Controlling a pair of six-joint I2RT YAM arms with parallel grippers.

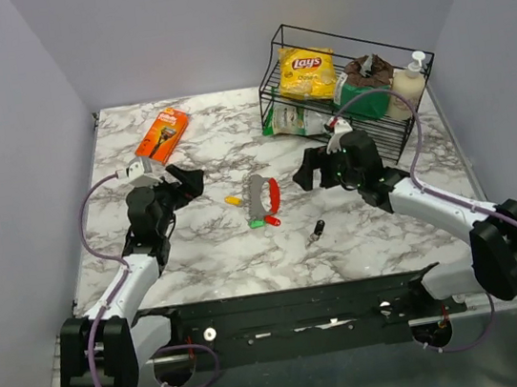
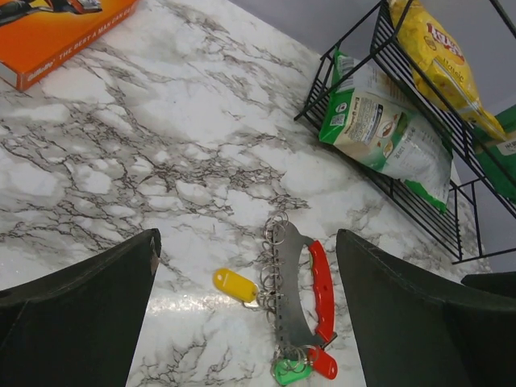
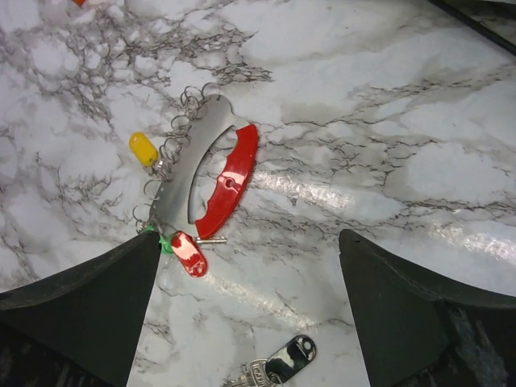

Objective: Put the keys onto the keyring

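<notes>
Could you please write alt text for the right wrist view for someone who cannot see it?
A grey keyring with a red side lies on a marble table, with yellow, red and green keys at its edge. A dark key lies apart, between the fingers of the open tool.

The desk [image 1: 219,257] is white marble veined in grey and black. The keyring [image 2: 292,282] is dull grey metal with one glossy red curved side; at it lie a yellow key head [image 2: 235,285], a green key head [image 2: 286,372] and a red key head [image 2: 324,364]. A separate fob [image 3: 290,356] is black, its keys silver. The razor box [image 1: 162,135] at the far left corner is orange. The wire rack [image 1: 380,133] at the far right corner is black, holding a yellow Lay's bag [image 1: 307,71] with a red logo, a green-and-white bag [image 2: 383,133] and a cream pump bottle [image 1: 407,86].
</notes>
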